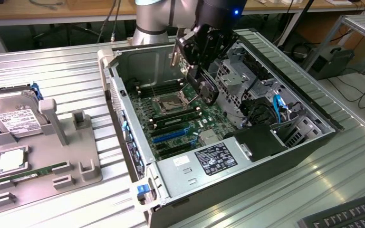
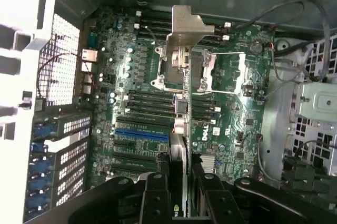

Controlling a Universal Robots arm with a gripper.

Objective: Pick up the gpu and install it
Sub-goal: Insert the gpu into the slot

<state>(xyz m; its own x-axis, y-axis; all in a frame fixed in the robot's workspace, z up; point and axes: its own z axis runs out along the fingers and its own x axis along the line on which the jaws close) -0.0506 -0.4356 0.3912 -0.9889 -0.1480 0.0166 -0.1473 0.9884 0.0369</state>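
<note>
The pincer (image 2: 180, 176) is clamped on the gpu (image 1: 207, 91), edge-down over the motherboard (image 2: 131, 71) inside the case (image 1: 138, 61). The risk, as I judge it — any tilt or offset, and its bracket (image 2: 187, 26) snags the case or the edge scrapes components.

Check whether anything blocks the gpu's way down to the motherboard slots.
Nothing visible does. The gripper holds the gpu above the open case, and the blue slot and its neighbours below lie bare.

Robotics lab — aluminium-slat bench (image 1: 62, 66), opened PC tower (image 1: 246, 190), cabled workbenches (image 1: 17, 12) behind.
</note>
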